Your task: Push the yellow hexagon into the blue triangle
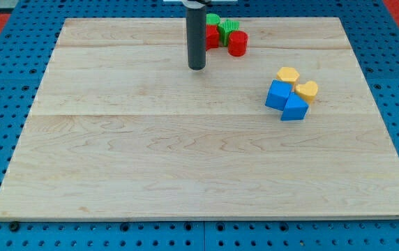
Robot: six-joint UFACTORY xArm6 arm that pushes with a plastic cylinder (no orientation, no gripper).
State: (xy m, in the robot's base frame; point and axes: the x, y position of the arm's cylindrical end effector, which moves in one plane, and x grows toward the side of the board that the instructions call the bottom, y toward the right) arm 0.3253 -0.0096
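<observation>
The yellow hexagon lies at the view's right, just above a blue cube. The blue triangle sits below and right of the cube, touching it. A yellow heart-shaped block lies right of the cube and above the triangle. My tip rests on the board near the view's top centre, well left of the hexagon and apart from all blocks.
A cluster of red and green blocks sits near the view's top: a red cylinder, a green block, another green block and a red block just right of the rod. The wooden board lies on a blue pegboard.
</observation>
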